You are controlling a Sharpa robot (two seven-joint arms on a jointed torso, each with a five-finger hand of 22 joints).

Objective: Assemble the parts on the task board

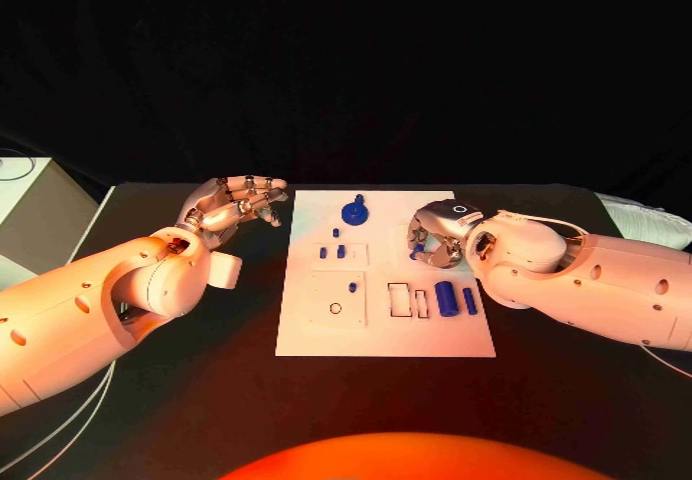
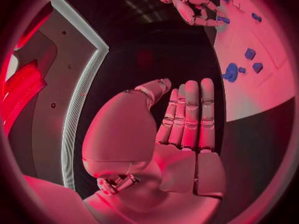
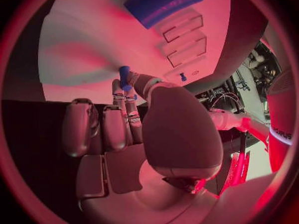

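Task board (image 1: 378, 340) lies white at the table's middle, between both arms. Right hand (image 1: 437, 235) hangs over its right half and pinches a small blue peg (image 3: 124, 77) upright between thumb and fingertip, so it is the nearer one to the slots (image 1: 407, 299) just near of it. Left hand (image 1: 235, 207) hovers off the board's far left corner, fingers loosely apart, holding nothing.

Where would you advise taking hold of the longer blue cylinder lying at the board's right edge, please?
Pinch the blue cylinder across its middle, coming straight down from above. It lies flat on the task board with a shorter cylinder close beside it, so slim fingertips either side seem safest.
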